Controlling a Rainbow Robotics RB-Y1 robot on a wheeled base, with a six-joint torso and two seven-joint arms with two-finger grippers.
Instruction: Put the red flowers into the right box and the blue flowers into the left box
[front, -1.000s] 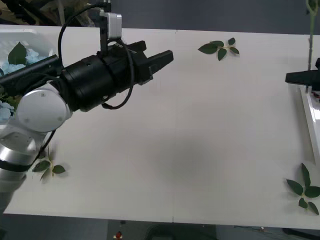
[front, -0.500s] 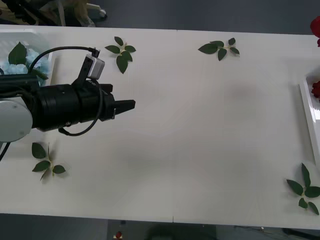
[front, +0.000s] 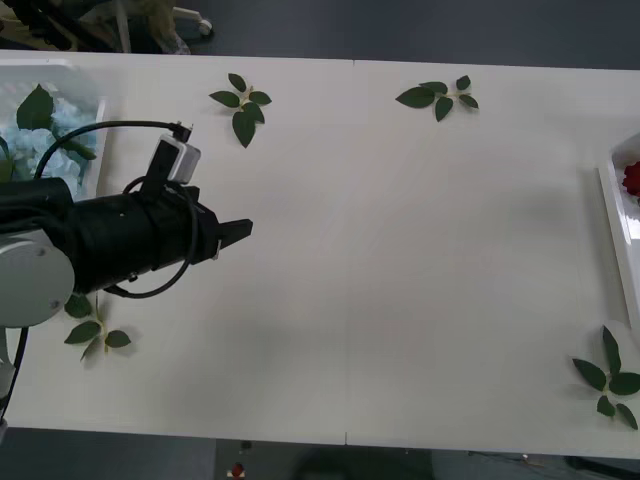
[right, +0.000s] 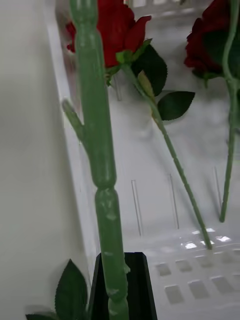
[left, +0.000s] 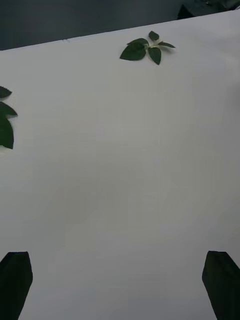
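My right gripper (right: 118, 287) is shut on the thick green stem of a red flower (right: 95, 125), held upright over the right box (right: 67, 115); its bloom is out of view. Two more red flowers (right: 112, 25) (right: 210, 37) lie inside that white tray. In the front view the right box (front: 612, 215) shows at the right edge with a red bloom (front: 632, 178) in it. The left box (front: 60, 66) at the far left holds the blue flowers (front: 40, 140). My left gripper (front: 240, 228) (left: 119, 260) hovers open and empty over bare table beside that box.
Loose green leaf sprigs lie on the white table: one at the back left (front: 242, 104), one at the back middle (front: 440, 96) (left: 146, 46), one near the front left (front: 92, 325) and one at the front right (front: 610, 378).
My left arm has drawn back from the table's upper middle toward the left and lowered. The right gripper and the rose at the right edge have left the front view.
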